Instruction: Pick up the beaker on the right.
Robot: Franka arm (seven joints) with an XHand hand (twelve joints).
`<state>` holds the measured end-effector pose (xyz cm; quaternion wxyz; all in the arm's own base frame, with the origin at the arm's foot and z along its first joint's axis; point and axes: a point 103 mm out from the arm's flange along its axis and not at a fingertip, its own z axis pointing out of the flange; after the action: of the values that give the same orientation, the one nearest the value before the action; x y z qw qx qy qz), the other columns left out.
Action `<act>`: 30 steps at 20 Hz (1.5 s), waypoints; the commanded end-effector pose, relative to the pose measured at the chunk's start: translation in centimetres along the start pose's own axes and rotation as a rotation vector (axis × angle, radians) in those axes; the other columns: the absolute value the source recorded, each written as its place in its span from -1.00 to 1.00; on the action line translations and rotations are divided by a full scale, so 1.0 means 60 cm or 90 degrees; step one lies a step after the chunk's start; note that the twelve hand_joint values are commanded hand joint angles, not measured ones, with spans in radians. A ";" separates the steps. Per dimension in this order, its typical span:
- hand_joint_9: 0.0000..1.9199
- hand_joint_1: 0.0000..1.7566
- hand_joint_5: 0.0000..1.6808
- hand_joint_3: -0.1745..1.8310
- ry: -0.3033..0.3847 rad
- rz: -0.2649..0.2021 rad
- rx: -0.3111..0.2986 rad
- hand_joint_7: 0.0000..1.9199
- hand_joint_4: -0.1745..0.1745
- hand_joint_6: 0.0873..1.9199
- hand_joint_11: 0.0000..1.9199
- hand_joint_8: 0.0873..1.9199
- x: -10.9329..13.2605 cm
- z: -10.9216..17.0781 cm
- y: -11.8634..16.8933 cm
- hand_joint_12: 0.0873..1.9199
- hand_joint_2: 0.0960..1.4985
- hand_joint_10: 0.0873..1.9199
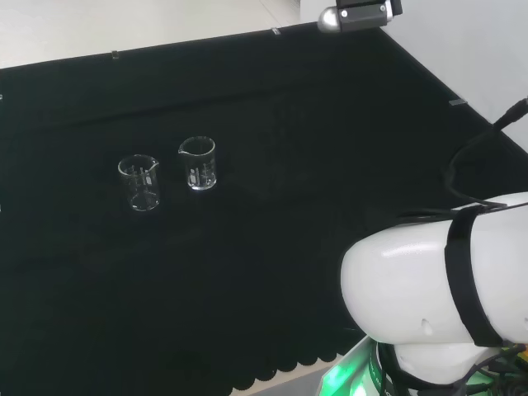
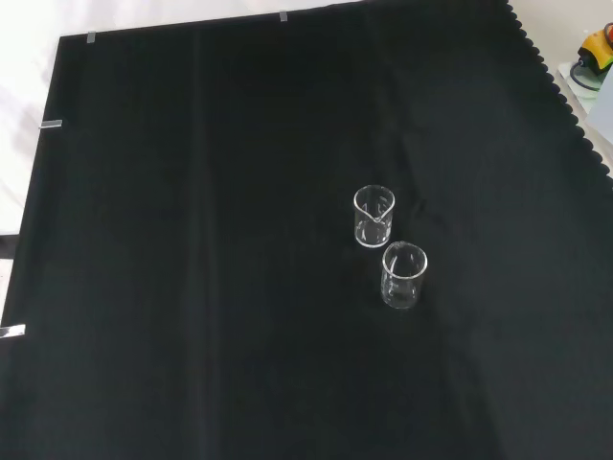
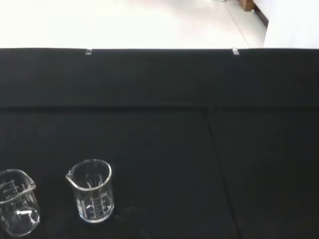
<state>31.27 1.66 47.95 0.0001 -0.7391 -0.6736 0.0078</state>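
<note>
Two small clear glass beakers stand upright and apart on the black cloth. In the head view one beaker stands on the right, its spout pointing left, and the other beaker stands a little to its left and nearer. The front view has the spouted beaker higher up and the second beaker just below it to the right. From the wrist, the spouted beaker and its neighbour stand well ahead of the camera. Both look empty. Nothing touches either beaker.
The arm's white link with black straps and cables bulks at the head view's lower right. The cloth's scalloped edge runs near the arm's base. The raised gripper shows at the head view's top. A yellow item lies beyond the cloth.
</note>
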 end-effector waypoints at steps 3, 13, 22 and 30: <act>-0.82 -0.93 -0.72 -0.01 0.004 0.011 0.015 -0.88 -0.13 -1.00 -1.00 -0.53 0.013 0.026 0.019 0.13 0.52 -0.41; -0.81 -0.93 -0.72 -0.01 0.017 0.017 0.048 -0.88 -0.13 -1.00 -1.00 -0.53 0.031 0.084 0.055 0.13 0.52 -0.41; -0.81 -0.82 -0.73 0.02 0.055 0.024 0.086 -0.87 -0.13 -1.00 -1.00 -0.54 0.045 0.169 0.068 0.12 0.41 -0.42; -0.81 -0.61 -0.78 0.11 0.098 0.019 0.100 -0.88 -0.14 -1.00 -1.00 -0.54 0.036 0.236 0.079 0.10 0.16 -0.42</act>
<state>35.63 3.77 36.09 0.0909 -0.7492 -0.6559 0.0157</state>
